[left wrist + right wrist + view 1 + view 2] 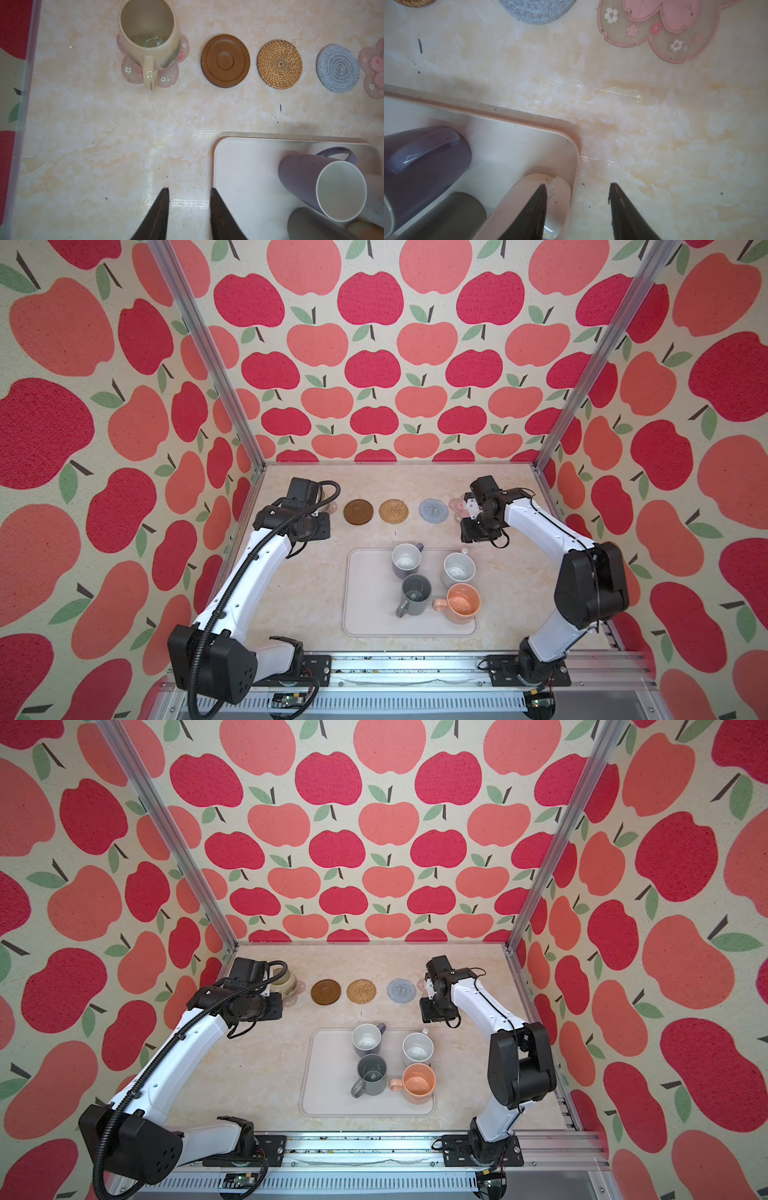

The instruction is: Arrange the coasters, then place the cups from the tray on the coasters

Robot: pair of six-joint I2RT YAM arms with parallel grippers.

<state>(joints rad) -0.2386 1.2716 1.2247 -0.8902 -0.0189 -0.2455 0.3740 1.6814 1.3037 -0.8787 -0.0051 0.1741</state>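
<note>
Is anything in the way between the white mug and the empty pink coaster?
Nothing visible. The white mug stands in a corner of the tray, so only its low rim lies before it; the table up to the pink coaster is bare.

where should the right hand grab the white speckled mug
I'd grip the handle, which juts from the upright white speckled mug toward the far right corner of the tray, nearest the right hand. Come down from above, one finger each side of the loop.
</note>
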